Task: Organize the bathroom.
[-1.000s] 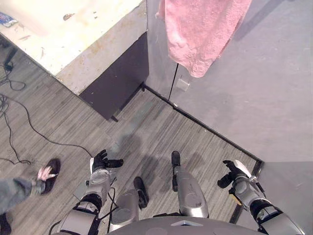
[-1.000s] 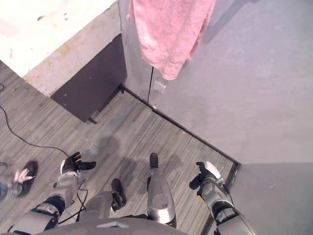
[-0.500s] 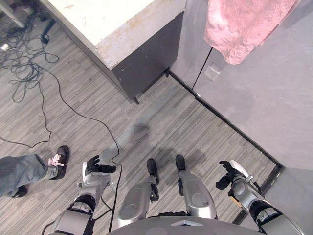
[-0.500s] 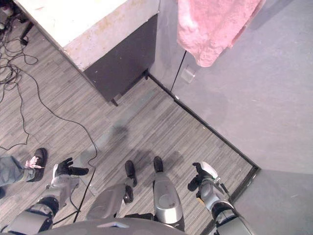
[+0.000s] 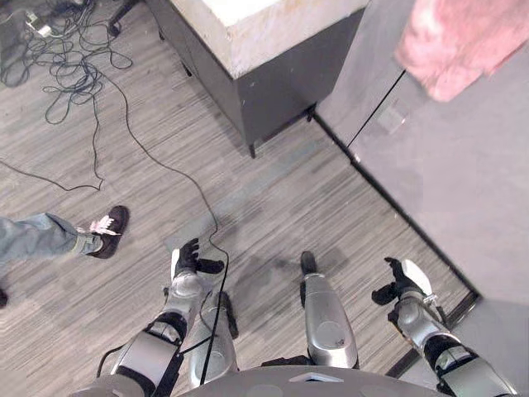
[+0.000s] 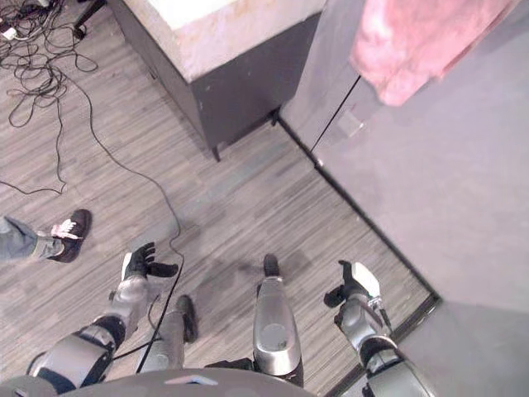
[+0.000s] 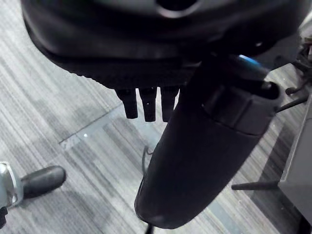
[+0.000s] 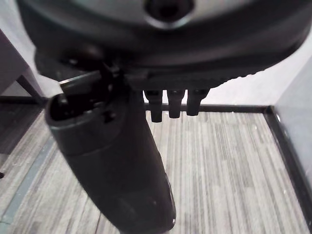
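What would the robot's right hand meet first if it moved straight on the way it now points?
Probably the grey wall. The right hand hangs open above the wooden floor, nothing held; depth is unclear.

Empty left robot hand (image 7: 195, 146), fingers straight, above striped floor (image 7: 58, 107).

The pink towel (image 5: 463, 45) is cut off by the upper edge (its hanging point unseen). The cabinet's (image 6: 223, 50) top runs out of frame, and the person's leg (image 5: 37, 236) is cropped at the left.
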Controlling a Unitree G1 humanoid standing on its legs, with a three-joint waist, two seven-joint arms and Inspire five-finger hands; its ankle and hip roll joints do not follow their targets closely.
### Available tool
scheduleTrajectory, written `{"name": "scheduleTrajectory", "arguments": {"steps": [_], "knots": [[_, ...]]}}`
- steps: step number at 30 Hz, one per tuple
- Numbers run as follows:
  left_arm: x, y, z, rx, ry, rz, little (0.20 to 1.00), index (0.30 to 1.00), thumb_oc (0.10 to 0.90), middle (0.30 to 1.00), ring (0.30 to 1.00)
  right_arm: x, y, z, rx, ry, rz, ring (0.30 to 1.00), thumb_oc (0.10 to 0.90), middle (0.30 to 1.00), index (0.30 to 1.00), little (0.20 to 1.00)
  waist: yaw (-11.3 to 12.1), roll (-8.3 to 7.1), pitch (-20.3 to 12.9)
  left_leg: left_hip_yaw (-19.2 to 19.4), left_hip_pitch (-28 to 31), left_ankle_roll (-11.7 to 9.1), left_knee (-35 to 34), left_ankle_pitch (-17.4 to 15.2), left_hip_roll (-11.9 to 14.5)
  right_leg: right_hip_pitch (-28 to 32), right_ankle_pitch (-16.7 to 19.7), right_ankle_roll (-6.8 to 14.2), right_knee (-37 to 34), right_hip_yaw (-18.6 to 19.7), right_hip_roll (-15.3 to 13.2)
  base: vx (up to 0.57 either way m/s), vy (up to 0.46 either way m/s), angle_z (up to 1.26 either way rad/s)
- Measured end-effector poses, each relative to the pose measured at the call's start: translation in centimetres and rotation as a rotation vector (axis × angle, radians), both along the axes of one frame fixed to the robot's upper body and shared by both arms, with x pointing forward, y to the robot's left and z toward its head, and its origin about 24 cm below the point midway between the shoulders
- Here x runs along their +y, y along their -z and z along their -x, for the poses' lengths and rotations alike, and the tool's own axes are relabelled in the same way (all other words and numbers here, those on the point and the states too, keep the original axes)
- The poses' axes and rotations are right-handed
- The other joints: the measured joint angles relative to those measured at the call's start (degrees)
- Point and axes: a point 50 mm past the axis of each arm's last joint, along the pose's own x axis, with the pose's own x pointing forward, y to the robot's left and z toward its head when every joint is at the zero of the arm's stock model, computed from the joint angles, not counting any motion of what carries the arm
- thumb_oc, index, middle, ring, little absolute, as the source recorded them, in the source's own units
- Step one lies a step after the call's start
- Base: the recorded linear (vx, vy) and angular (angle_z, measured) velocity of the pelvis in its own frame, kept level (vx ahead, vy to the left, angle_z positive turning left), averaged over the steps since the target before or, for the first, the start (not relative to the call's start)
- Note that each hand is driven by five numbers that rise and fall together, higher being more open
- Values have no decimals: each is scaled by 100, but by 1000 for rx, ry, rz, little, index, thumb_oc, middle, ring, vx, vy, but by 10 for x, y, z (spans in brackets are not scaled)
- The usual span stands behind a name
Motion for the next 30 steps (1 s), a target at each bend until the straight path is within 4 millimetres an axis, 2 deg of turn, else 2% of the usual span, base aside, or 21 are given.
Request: {"name": "scheduleTrajectory", "arguments": {"steps": [2, 4, 5, 8, 9, 10, 11, 13, 16, 17, 19, 20, 21, 22, 23, 24, 25, 26, 27, 29, 30], "knots": [[-4, 1, 1, -2, -3, 5, 900, 900, 800, 900, 900, 0, 7, 12, 39, 12, -7, 900, 800, 900, 900, 900, -187, 212, -37, 216, -179, 2, 242, 64, -185, 156, -194, -66, -162, 467, -16, -4, 499, 89], [-2, 3, 5, 8, -8, 3, 900, 900, 800, 900, 900, -4, 11, 20, 77, 31, -7, 900, 800, 900, 900, 900, -90, 306, -48, 315, -340, 190, 768, -218, -217, 312, 4, 299, -313, 484, -233, 82, 280, 26], [3, 10, 16, 43, -21, -5, 900, 900, 800, 900, 900, -3, 9, 17, 63, 24, -6, 900, 800, 900, 900, 900, -5, 365, -73, 383, -336, 241, 932, -371, -294, 366, 322, 125, -411, 473, -314, 99, 194, -39], [31, 23, 48, 115, -108, -35, 900, 900, 800, 900, 900, 8, 3, 1, 51, -85, -5, 900, 800, 900, 900, 900, 463, 321, -77, 1025, -9, 389, 814, -493, -131, 271, 1242, -43, -590, -603, -334, 84, 84, -103], [43, 27, 63, 145, -165, -35, 900, 900, 800, 900, 900, 13, 0, -4, 53, -132, -9, 900, 800, 900, 900, 900, 589, 322, -75, 1163, 172, 398, 587, -447, -56, 212, 984, 33, -435, -860, -48, 48, 7, -111], [51, 30, 75, 181, -192, -50, 900, 900, 800, 900, 900, 16, -2, -7, 39, -150, -16, 900, 800, 900, 900, 900, 566, 340, -108, 1165, 243, 421, 343, -332, -38, 220, 695, 35, -267, -793, 254, 73, 18, -34], [63, 30, 82, 210, -210, -78, 900, 900, 800, 900, 900, 16, -3, -6, 31, -155, -21, 900, 800, 900, 900, 900, 488, 328, -142, 1042, 353, 435, -318, 61, -186, 221, 289, -35, -45, -784, 828, 52, 14, 43], [74, 25, 76, 199, -208, -101, 900, 900, 800, 900, 900, 12, 0, -1, 53, -143, -13, 900, 800, 900, 900, 900, 367, 283, -154, 764, 553, 307, -1372, 755, -494, 190, -25, -382, -167, -740, 1344, 13, -11, 95], [73, 18, 62, 167, -173, -108, 900, 900, 800, 900, 900, -1, 4, 9, 103, -108, 20, 900, 800, 900, 900, 900, 344, 238, -135, 571, 709, 425, -2062, 1220, -917, 146, -45, -469, -422, -668, 1424, 33, 9, 73], [66, 20, 60, 167, -162, -94, 900, 900, 800, 900, 900, -4, 5, 10, 100, -90, 39, 900, 800, 900, 900, 900, 274, 373, -94, 471, 753, 399, -2114, 1209, -1015, 154, 0, -565, -308, -531, 1419, 112, 46, 30], [62, 22, 61, 170, -162, -83, 900, 900, 800, 900, 900, 1, 8, 12, 97, -99, 18, 900, 800, 900, 900, 900, 249, 439, -98, 542, 811, 35, -2042, 1028, -992, 187, -103, -748, -172, -550, 1539, 84, 7, -3], [62, 24, 65, 181, -162, -81, 900, 900, 800, 900, 900, 7, 12, 13, 98, -96, 3, 900, 800, 900, 900, 900, 280, 386, -84, 562, 704, -269, -1579, 987, -968, 357, -86, -1003, -232, -557, 1575, 41, -1, -10], [60, 21, 58, 159, -155, -82, 900, 900, 800, 900, 900, 11, 14, 15, 101, -99, -11, 900, 800, 900, 900, 900, 265, 181, -55, 482, 348, -345, -724, 968, -1010, 464, -202, -1188, -258, -504, 1378, 72, 49, -5], [56, 16, 48, 129, -139, -79, 900, 900, 800, 900, 900, 13, 17, 16, 114, -100, -14, 900, 800, 900, 900, 900, 306, 94, -20, 291, -42, -207, 113, 817, -972, 488, -212, -1191, -236, -458, 1300, 105, 159, -28], [50, 15, 43, 115, -121, -70, 900, 900, 800, 900, 900, 13, 18, 19, 118, -96, -16, 900, 800, 900, 900, 900, 367, 42, -5, 24, -275, -77, 760, 434, -461, 623, -172, -1159, -295, -408, 1342, 87, 151, -32], [50, 15, 43, 115, -121, -70, 900, 900, 800, 900, 900, 13, 18, 19, 118, -96, -16, 900, 800, 900, 900, 900, 367, 42, -5, 24, -275, -77, 760, 434, -461, 623, -172, -1159, -295, -408, 1342, 71, 316, -37], [49, 15, 42, 109, -114, -70, 900, 900, 800, 900, 900, 12, 18, 19, 104, -85, -24, 900, 800, 900, 900, 900, 284, 22, -20, -494, 43, -236, -18, 438, 266, 716, -151, -1100, -280, -417, 1430, 24, 204, -11], [49, 15, 42, 109, -114, -70, 900, 900, 800, 900, 900, 12, 18, 19, 104, -85, -24, 900, 800, 900, 900, 900, 284, 22, -20, -494, 43, -236, -18, 438, 266, 716, -151, -1100, -280, -417, 1430, -2, 507, -17], [44, 7, 27, 62, -87, -71, 900, 900, 800, 900, 900, 5, 12, 15, 66, -54, -13, 900, 800, 900, 900, 900, 219, 50, -30, -839, 197, -531, -686, 624, 719, 542, -162, -1039, -160, -368, 1413, -1, 421, -6], [33, -4, 6, 4, -31, -79, 900, 900, 800, 900, 900, -6, 6, 12, 41, -17, 9, 900, 800, 900, 900, 900, 226, 149, -15, -1135, 216, -831, -1073, 928, 858, 253, -238, -873, 85, -271, 1357, 60, 536, -2], [27, -8, -2, -12, 1, -82, 900, 900, 800, 900, 900, -11, 2, 8, 35, -15, 31, 900, 800, 900, 900, 900, 242, 223, 19, -1164, 296, -739, -1189, 1010, 839, 167, -239, -791, 176, -232, 1303, 76, 446, -13]]}}
